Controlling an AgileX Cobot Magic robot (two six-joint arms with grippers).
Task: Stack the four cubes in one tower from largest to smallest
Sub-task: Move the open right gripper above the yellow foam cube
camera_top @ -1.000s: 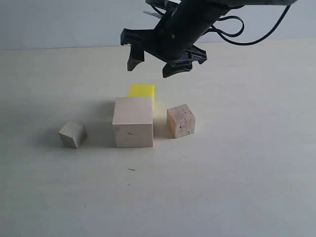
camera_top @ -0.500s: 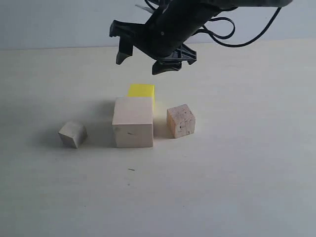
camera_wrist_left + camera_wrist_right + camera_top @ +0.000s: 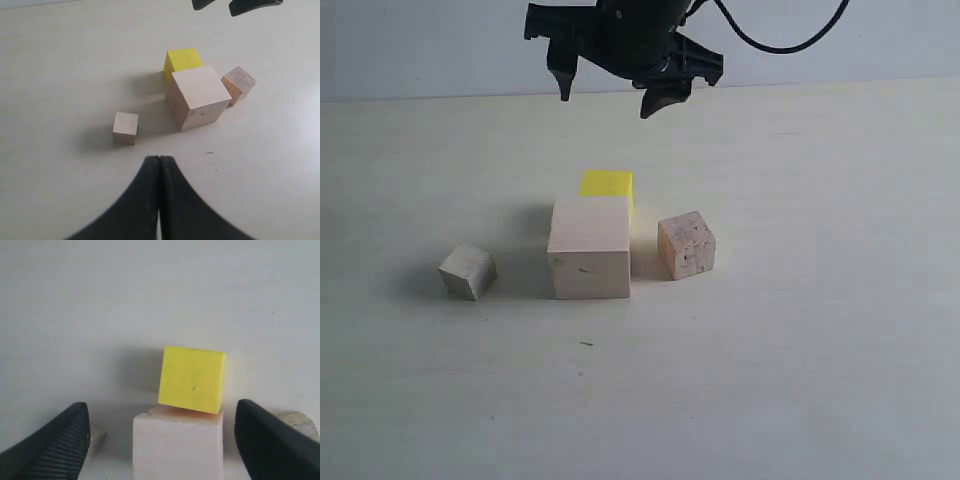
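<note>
Right gripper (image 3: 608,100) hovering at upper centre of frame, jaws wide apart and empty; left gripper (image 3: 159,162) pressed together. Yellow cube (image 3: 607,183) sitting mid-frame, just above pale cube (image 3: 590,247). Best approach: descending straight, fingers straddling yellow cube and clearing pale cube. Tan cube (image 3: 686,245) lying at right, grey cube (image 3: 468,272) at left, on plain off-white table (image 3: 800,350); blank wall (image 3: 420,50) filling top.

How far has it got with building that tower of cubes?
Nothing is stacked yet: the pale wood cube, yellow cube, speckled tan cube and greyish-white cube all sit on the table. In hand: the right pincer hangs open and empty above the yellow cube, probably lining up to pick it; the left pincer is shut, holding nothing. Left: all three placements, yellow, then tan, then greyish-white.
</note>
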